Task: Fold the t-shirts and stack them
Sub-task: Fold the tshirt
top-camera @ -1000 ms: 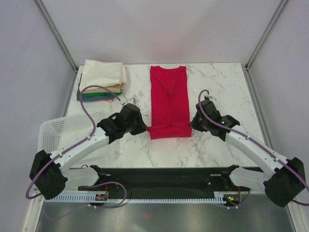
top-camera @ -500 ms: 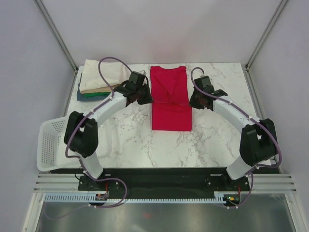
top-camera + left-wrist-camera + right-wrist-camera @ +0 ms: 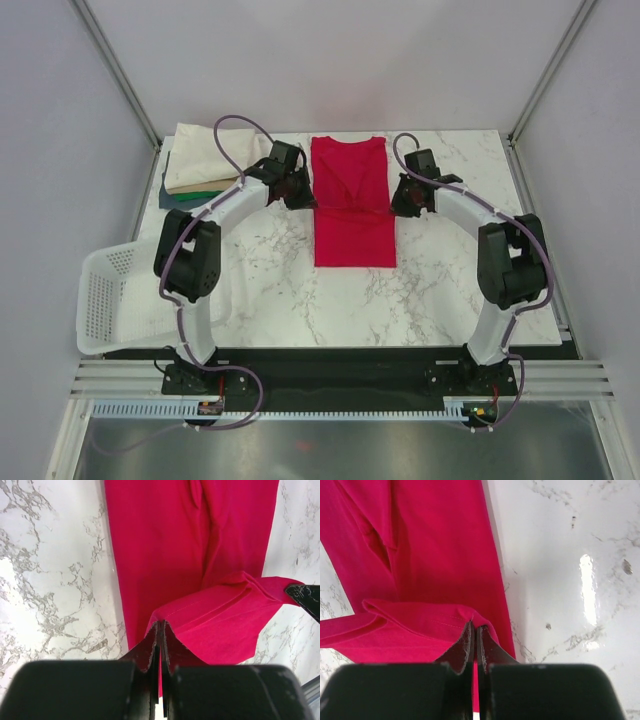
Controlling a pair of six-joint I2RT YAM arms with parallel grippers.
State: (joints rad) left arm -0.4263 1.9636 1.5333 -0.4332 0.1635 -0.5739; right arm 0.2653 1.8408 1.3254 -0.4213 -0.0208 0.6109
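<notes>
The crimson-red t-shirt (image 3: 352, 205) lies lengthwise in the middle of the marble table, folded into a narrow strip, its near part doubled back over the rest. My left gripper (image 3: 302, 197) is shut on the left corner of the hem (image 3: 161, 621). My right gripper (image 3: 398, 202) is shut on the right corner of the hem (image 3: 472, 621). Both hold the hem a little above the shirt's middle. A stack of folded shirts, cream (image 3: 205, 160) on top with green and dark blue edges showing, sits at the back left.
A white perforated basket (image 3: 112, 300) hangs over the table's left front edge. Bare marble (image 3: 440, 290) lies right of and in front of the red shirt. Frame posts stand at the back corners.
Both grippers have carried the red shirt's hem away from the near edge toward the back, folding the near part over the shirt. Both arms are stretched further out.
</notes>
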